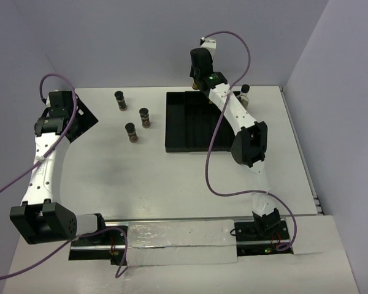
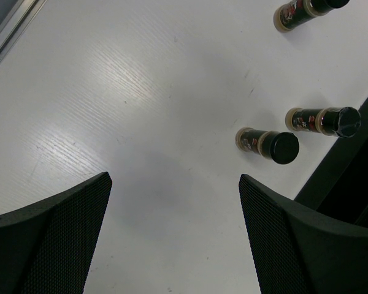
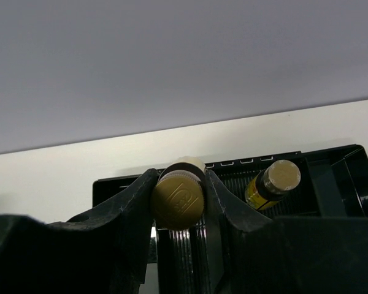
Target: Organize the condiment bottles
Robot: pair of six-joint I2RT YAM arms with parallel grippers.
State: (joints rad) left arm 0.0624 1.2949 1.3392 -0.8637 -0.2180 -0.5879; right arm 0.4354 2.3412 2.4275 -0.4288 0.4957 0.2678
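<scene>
Three dark bottles (image 1: 145, 116) stand on the table (image 1: 110, 177) left of the black tray (image 1: 178, 131), near the left gripper (image 2: 173, 184), whose fingers are spread wide around nothing. The right gripper (image 3: 179, 177) is clamped on a yellow bottle (image 3: 178, 199) over the tray's far end. A second yellow bottle (image 3: 271, 184) sits inside the tray, and a pale bottle (image 1: 245, 93) stands to its right.

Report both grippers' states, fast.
Left gripper: open, holding nothing.
Right gripper: shut on a tan-capped bottle above the black tray.
</scene>
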